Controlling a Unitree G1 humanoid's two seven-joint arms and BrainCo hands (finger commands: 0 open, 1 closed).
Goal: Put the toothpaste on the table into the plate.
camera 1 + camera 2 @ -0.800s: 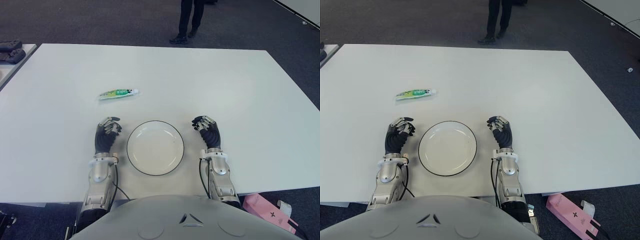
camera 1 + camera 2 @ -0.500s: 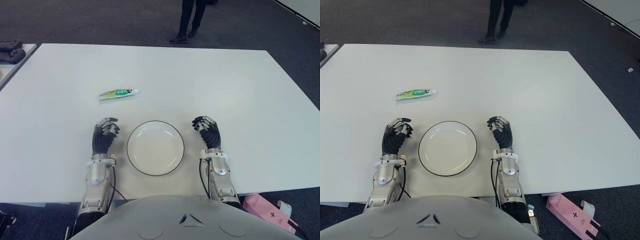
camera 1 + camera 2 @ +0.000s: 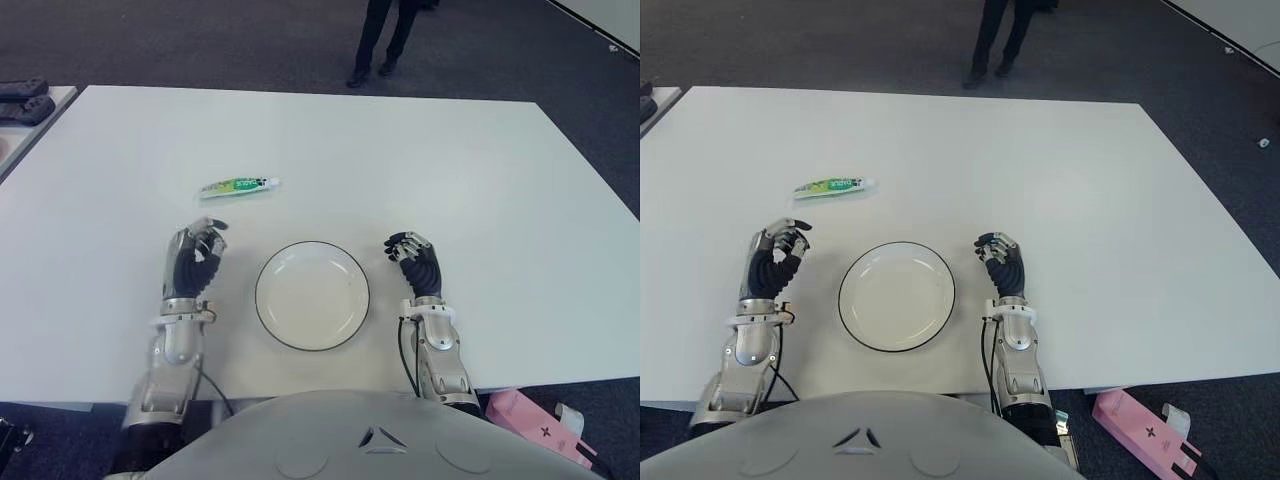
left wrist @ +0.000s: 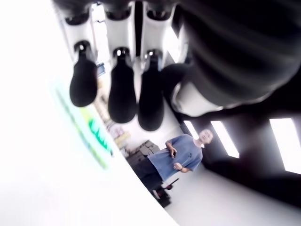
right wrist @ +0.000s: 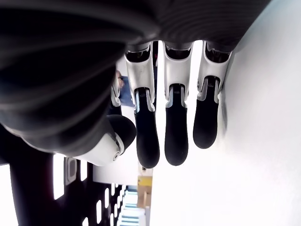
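A green and white toothpaste tube (image 3: 238,186) lies flat on the white table (image 3: 450,160), its cap end pointing right. The white plate (image 3: 312,295) with a dark rim sits near the table's front edge, with nothing in it. My left hand (image 3: 203,238) is to the left of the plate and a short way nearer than the tube, fingers (image 4: 121,89) relaxed and holding nothing. The tube shows as a green blur (image 4: 87,136) beyond them in the left wrist view. My right hand (image 3: 408,247) is beside the plate's right rim, fingers (image 5: 176,136) loosely curled with nothing in them.
A person's legs (image 3: 378,40) stand on the dark carpet beyond the far table edge. Dark objects (image 3: 22,100) lie on a side table at the far left. A pink box (image 3: 535,420) is on the floor at the near right.
My left hand has moved left, away from the plate, and slightly toward the toothpaste. The right hand, plate and tube have not moved.
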